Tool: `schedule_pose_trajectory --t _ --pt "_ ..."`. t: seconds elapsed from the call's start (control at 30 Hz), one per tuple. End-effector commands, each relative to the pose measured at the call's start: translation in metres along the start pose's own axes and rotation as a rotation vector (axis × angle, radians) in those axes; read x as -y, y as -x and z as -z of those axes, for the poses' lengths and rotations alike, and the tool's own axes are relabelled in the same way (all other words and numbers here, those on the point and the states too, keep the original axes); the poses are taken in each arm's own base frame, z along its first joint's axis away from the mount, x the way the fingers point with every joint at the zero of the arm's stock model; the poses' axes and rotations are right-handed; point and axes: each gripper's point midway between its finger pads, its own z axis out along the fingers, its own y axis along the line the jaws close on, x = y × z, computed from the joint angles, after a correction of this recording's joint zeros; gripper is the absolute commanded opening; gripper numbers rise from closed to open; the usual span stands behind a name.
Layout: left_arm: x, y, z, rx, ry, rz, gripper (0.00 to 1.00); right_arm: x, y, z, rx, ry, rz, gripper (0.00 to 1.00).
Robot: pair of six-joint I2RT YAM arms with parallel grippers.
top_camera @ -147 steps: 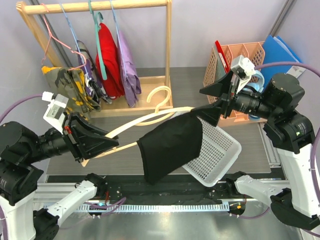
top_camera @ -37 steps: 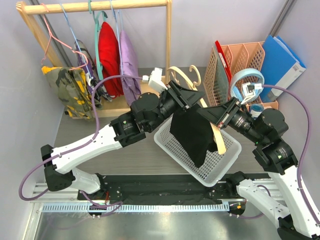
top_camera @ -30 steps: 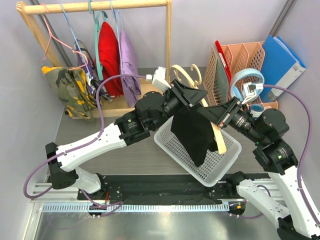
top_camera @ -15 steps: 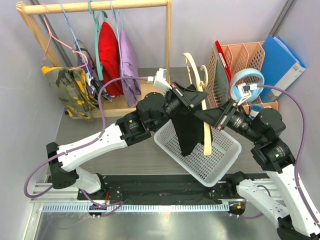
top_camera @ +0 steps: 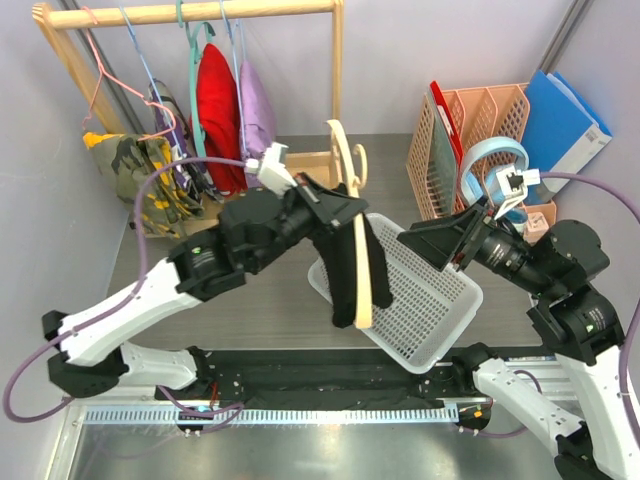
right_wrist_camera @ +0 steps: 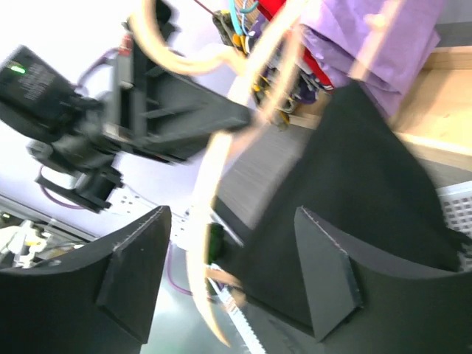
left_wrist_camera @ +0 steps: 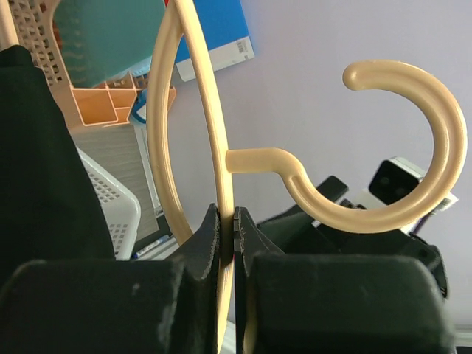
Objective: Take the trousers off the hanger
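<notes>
Hanger [top_camera: 361, 288] swung left, clear of spread right gripper [right_wrist_camera: 228, 214], left gripper [left_wrist_camera: 227, 221] pinching it, trousers [top_camera: 344, 275] hanging alongside

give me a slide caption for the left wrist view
Left gripper shut on the cream hanger, hook curling to the right, black trousers at left, white basket behind them.

The trousers [top_camera: 342, 285] hang on the hanger [top_camera: 362, 280] at the basket's [top_camera: 430, 300] left; rack [top_camera: 200, 12] behind.

Your left gripper [left_wrist_camera: 227, 221] is pinched shut over the table's middle; your right gripper [right_wrist_camera: 228, 267] faces it, jaws spread.
</notes>
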Motion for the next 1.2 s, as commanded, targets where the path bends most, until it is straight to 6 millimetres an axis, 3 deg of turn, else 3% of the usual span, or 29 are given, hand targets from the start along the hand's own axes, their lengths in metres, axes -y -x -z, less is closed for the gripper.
schedule_pose_trajectory --t 0.0,0.13,0.4,0.5,0.63,0.67,0.7,0.87,0.9,0.97,1.0,1.03,1.13,1.17 --pt "0.037 0.060 0.060 0.132 -0.100 0.042 0.00 0.012 -0.006 -0.009 -0.058 -0.026 0.074 0.76" --pt "0.029 0.077 0.094 0.158 -0.080 0.038 0.00 0.029 -0.014 -0.028 -0.117 -0.042 0.074 0.79" --pt "0.017 0.106 0.162 0.211 -0.062 0.044 0.00 0.038 -0.018 -0.064 -0.135 -0.019 0.075 0.82" --pt "0.012 0.103 0.172 0.189 -0.059 0.051 0.00 0.037 -0.027 -0.080 -0.147 -0.055 0.110 0.82" --pt "0.004 0.097 0.181 0.164 -0.065 0.082 0.00 0.019 -0.045 -0.097 -0.167 -0.042 0.150 0.83" --pt "0.004 0.099 0.185 0.171 -0.073 0.089 0.00 0.002 -0.058 -0.098 -0.191 -0.005 0.166 0.83" --pt "0.005 0.100 0.186 0.173 -0.078 0.093 0.00 0.007 -0.057 -0.102 -0.166 -0.053 0.199 0.83" --pt "0.010 0.106 0.202 0.173 -0.098 0.107 0.00 -0.023 -0.077 -0.106 -0.133 -0.022 0.270 0.85" --pt "0.009 0.106 0.203 0.174 -0.098 0.116 0.00 -0.042 -0.090 -0.103 -0.154 0.026 0.283 0.86" --pt "0.008 0.108 0.209 0.177 -0.102 0.127 0.00 -0.047 -0.098 -0.110 -0.137 -0.006 0.333 0.86" --pt "0.008 0.108 0.212 0.176 -0.106 0.132 0.00 -0.066 -0.116 -0.104 -0.166 0.038 0.353 0.86" --pt "0.008 0.109 0.214 0.180 -0.106 0.135 0.00 -0.062 -0.120 -0.109 -0.148 -0.020 0.406 0.87" --pt "0.003 0.114 0.226 0.191 -0.099 0.147 0.00 -0.088 -0.140 -0.100 -0.146 0.010 0.457 0.87" --pt "0.001 0.115 0.231 0.194 -0.100 0.149 0.00 -0.087 -0.145 -0.102 -0.136 -0.019 0.479 0.87"
